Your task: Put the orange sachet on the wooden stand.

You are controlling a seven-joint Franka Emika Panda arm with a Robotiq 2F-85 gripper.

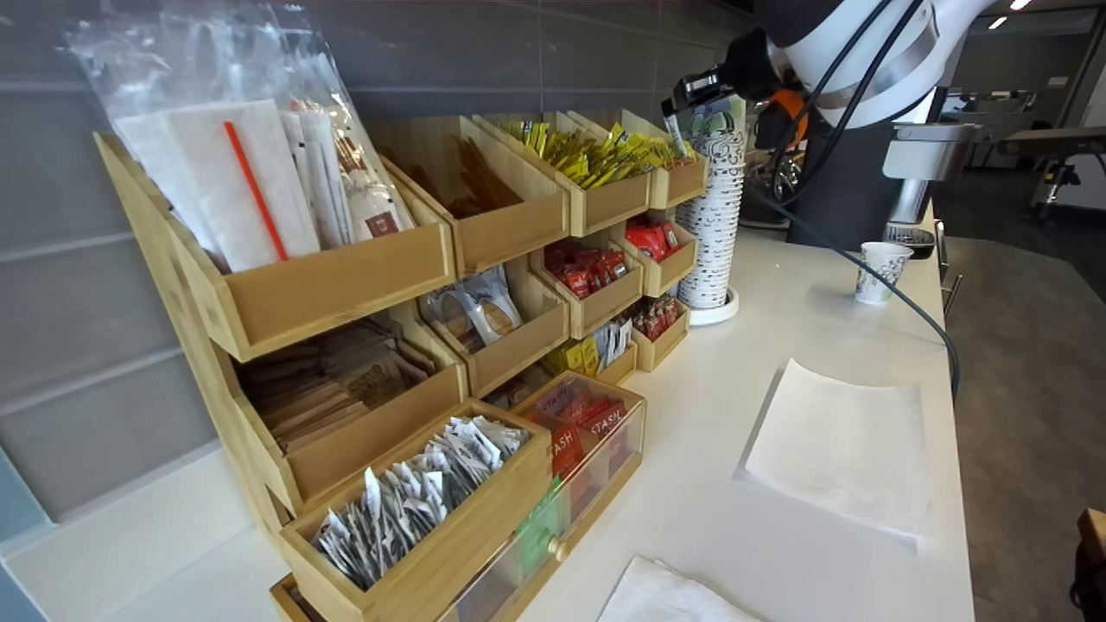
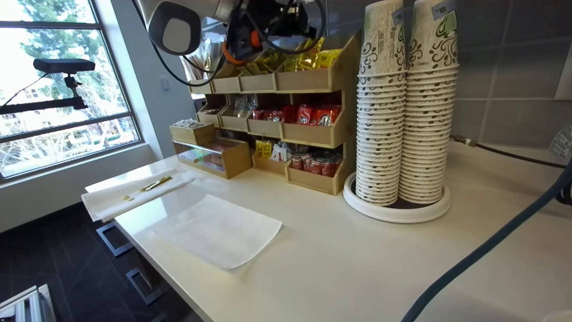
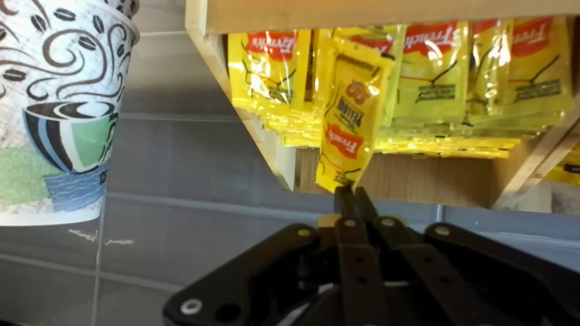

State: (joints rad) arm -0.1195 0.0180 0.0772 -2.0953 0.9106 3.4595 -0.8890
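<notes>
There is one wooden stand [image 1: 518,350] with four top-tier bins [image 1: 615,205], two cup stacks [image 2: 379,134], and one separate cup [image 1: 881,272].

2 cup stacks [image 2: 380,138] in a white tray [image 2: 397,216] on the counter [image 2: 339,264]

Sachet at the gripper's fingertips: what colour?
The sachet is mostly yellow with red and dark printing; clearest in the wrist view.

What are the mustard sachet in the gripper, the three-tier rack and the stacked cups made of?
French's mustard sachet: likely glossy plastic film or foil laminate, from its sheen and flat ends. Three-tier rack: light wood, maybe bamboo, satin-looking; the wrist view shows grain. Stacked cups: probably matte paper, judging by their lipped rims.
</notes>
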